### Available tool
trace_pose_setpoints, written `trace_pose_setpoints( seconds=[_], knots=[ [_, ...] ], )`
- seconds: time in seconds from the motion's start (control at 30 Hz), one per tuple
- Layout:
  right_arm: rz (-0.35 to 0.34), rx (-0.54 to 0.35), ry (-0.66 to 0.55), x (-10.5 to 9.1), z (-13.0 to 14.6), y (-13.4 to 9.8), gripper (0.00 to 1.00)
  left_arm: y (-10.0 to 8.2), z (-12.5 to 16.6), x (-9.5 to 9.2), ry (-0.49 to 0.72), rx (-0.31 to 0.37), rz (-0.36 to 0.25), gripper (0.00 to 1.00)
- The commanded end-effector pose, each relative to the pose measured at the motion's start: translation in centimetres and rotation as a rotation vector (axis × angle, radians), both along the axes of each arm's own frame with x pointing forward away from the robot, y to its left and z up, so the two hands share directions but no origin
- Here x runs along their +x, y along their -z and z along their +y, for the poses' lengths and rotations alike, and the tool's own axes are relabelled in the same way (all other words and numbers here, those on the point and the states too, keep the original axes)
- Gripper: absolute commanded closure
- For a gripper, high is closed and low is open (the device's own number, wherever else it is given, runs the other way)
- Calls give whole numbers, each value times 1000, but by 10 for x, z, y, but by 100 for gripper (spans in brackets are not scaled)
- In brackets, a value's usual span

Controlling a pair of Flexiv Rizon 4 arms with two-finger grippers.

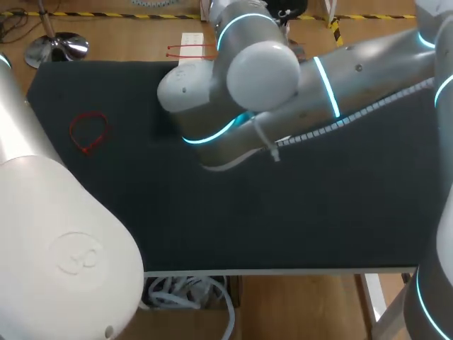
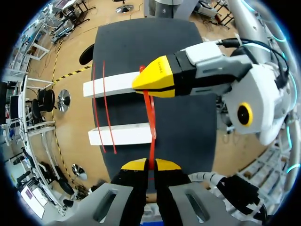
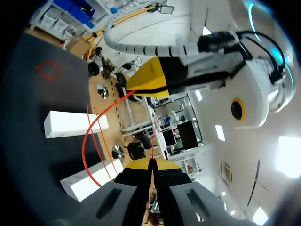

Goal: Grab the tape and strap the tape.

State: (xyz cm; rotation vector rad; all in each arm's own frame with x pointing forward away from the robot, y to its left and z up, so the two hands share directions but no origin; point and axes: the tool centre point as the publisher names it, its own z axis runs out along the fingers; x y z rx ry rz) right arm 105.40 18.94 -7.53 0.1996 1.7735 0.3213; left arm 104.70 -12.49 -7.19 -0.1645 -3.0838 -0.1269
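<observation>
Meanwhile, just above the white blocks (image 2: 117, 84), we hold a red strap (image 2: 152, 150) between our arms; the left gripper (image 2: 150, 165) is clamped tight on one end, the right gripper (image 2: 143, 84) seemingly pinched closed on the other.

Bench (image 1: 283, 271) topped with a dark matte mat (image 1: 297, 219), evenly lit; a pale strip edges its near side.

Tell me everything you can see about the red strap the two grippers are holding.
The red strap is a thin, flat band, plastic by its look, held above the dark table. The left gripper pinches one end in shut jaws, the right gripper the other; between them it bows in a wide curve. Nothing else touches it.
</observation>
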Motion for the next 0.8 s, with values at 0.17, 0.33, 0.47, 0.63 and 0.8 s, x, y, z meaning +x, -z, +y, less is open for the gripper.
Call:
trace_pose_setpoints(
  seconds=[0.17,0.33,0.47,0.63,0.8],
  knots=[
    [18,-44,75,0,12,3,100,-1,0,0,0,4,2,100],
    [20,-38,100,4,10,3,100,-1,0,0,0,4,2,100],
    [17,-41,101,6,14,1,100,-1,0,0,0,4,2,100],
    [21,-55,75,6,23,2,100,-1,0,0,0,4,2,100],
    [28,-61,59,5,28,4,100,-1,0,0,0,4,2,100]
  ],
)
